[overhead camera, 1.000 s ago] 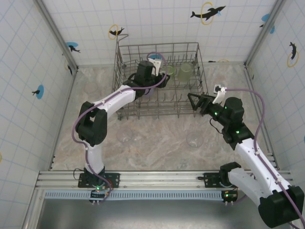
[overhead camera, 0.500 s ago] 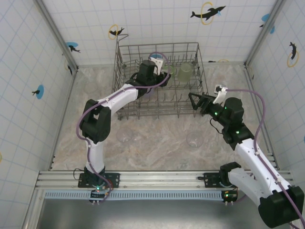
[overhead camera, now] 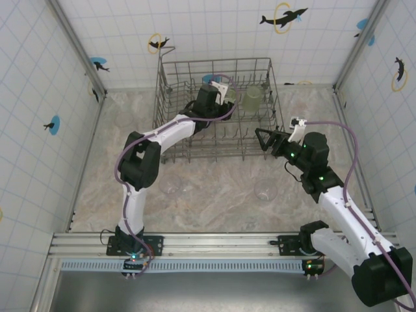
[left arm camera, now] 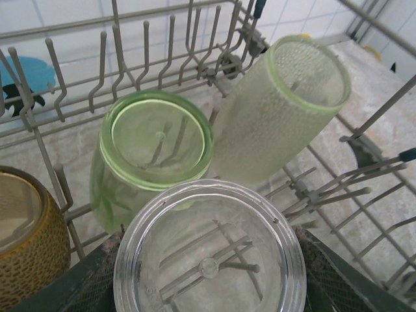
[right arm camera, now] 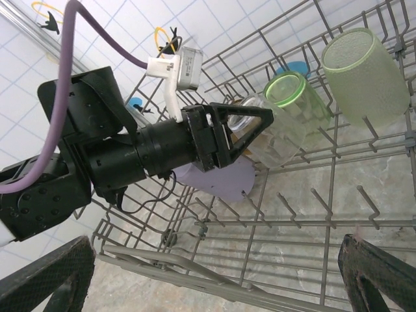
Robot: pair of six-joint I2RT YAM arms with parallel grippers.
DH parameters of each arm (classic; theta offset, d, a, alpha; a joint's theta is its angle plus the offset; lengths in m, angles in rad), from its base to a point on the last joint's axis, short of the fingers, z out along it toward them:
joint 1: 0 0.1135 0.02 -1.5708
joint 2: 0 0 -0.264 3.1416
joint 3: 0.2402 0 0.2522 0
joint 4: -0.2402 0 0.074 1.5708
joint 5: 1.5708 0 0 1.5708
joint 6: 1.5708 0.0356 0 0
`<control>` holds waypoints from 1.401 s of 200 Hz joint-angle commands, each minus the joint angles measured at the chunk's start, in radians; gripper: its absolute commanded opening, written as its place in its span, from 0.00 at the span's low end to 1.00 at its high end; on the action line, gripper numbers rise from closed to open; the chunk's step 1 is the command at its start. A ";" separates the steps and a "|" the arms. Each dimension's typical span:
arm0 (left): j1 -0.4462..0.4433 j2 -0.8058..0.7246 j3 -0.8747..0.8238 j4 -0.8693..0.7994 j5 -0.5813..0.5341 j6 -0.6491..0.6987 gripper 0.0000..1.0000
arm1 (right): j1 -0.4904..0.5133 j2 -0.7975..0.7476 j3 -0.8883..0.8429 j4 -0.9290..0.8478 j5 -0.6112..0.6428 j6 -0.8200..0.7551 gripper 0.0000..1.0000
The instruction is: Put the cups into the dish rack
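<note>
Cup between jaws of left gripper

Two matching arms: white shells, black joints, purple leads.
I see my left arm and right arm built alike, with white link covers between bulky black joint housings. Small green lights glow on the right one's joints and at both bases. A purple cable loops along each arm to a white camera block at the wrist. The finger pads are black with a fine cross-hatched texture.
</note>
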 commanded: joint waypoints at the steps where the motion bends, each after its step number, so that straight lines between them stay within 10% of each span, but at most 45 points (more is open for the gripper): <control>1: -0.007 0.016 0.036 -0.011 -0.039 0.032 0.00 | -0.007 0.007 -0.014 0.043 -0.008 -0.003 0.99; 112: -0.008 0.091 0.006 0.032 -0.132 0.017 0.12 | -0.008 0.002 0.007 0.011 -0.012 0.005 0.99; 221: -0.009 0.023 -0.027 0.034 -0.100 -0.005 0.92 | -0.008 -0.011 0.005 0.002 0.002 0.012 0.99; 280: -0.008 -0.035 -0.006 0.034 -0.090 -0.022 0.97 | -0.008 -0.027 0.001 -0.002 0.004 0.014 0.99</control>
